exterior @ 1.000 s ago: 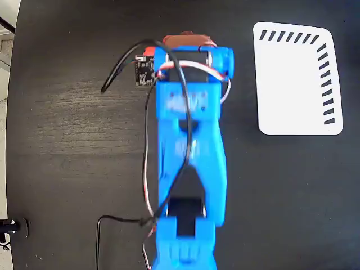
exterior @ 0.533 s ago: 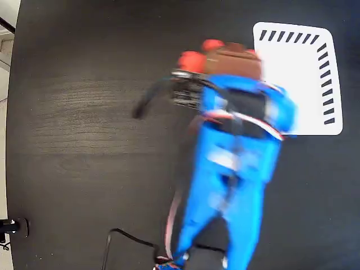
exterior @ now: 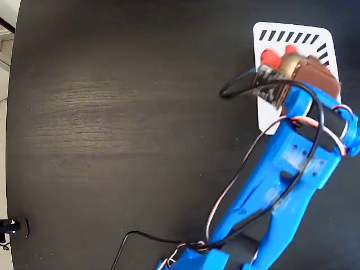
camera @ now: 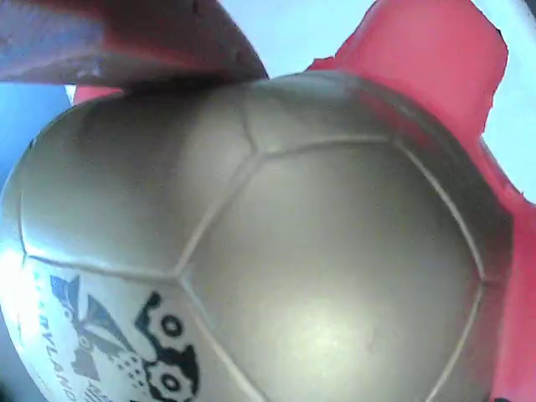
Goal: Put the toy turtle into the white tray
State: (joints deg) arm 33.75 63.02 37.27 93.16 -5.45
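One claw (exterior: 284, 63) pinching toy turtle (camera: 276, 243), glossy beige segmented dome, over flat white tray (exterior: 298, 112).

- In the fixed view, the white tray (exterior: 315, 107) lies on the table (exterior: 112, 112) at the upper right.
- The arm (exterior: 281, 185) reaches from the bottom edge up and rightward over the tray.
- The gripper (exterior: 292, 67) holds the toy turtle (exterior: 281, 59) above the tray's upper half.
- In the wrist view, the turtle's shell (camera: 268, 243) fills the frame.

Likely lab/workbench — black table (exterior: 112, 112), loose wires (exterior: 242, 87).
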